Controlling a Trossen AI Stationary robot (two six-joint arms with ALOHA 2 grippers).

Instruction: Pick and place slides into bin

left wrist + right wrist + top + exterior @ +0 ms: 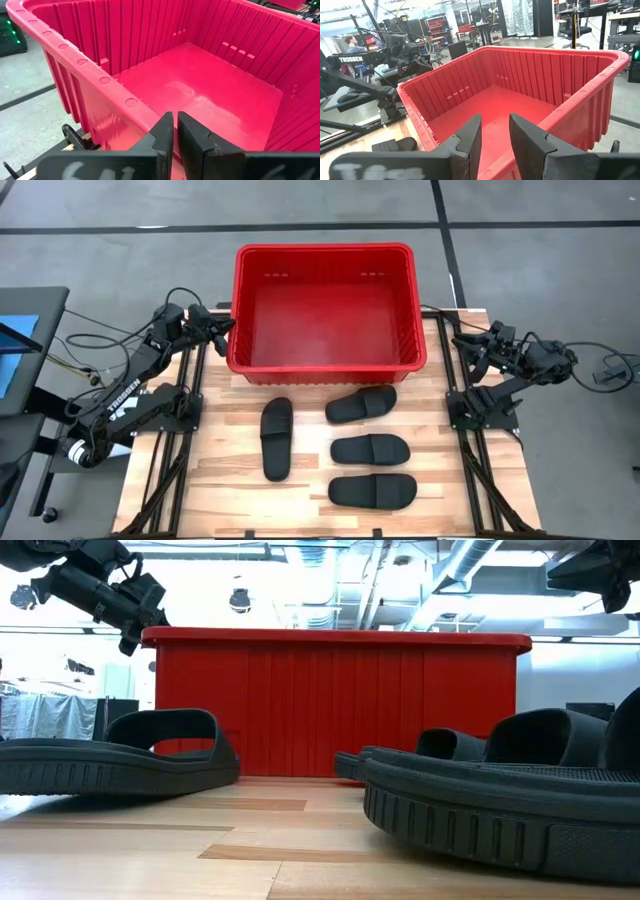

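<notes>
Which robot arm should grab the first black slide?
Probably the right. Three slides lie toward its half of the table; only one slide lies toward the left. The right gripper has jaws apart; the left gripper has jaws shut. The bin holds nothing.

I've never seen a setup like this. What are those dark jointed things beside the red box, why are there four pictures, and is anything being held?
Those are two robot arms, each ending in a two-finger gripper. One picture looks straight down on the table, one looks level across it, and two come from cameras on the arms' wrists. On the wooden table stand a red bin, with nothing inside, and four black slides in front of it. The left gripper waits at the bin's left side with fingers shut; the right gripper waits at its right side, fingers slightly apart. Neither holds anything.
</notes>
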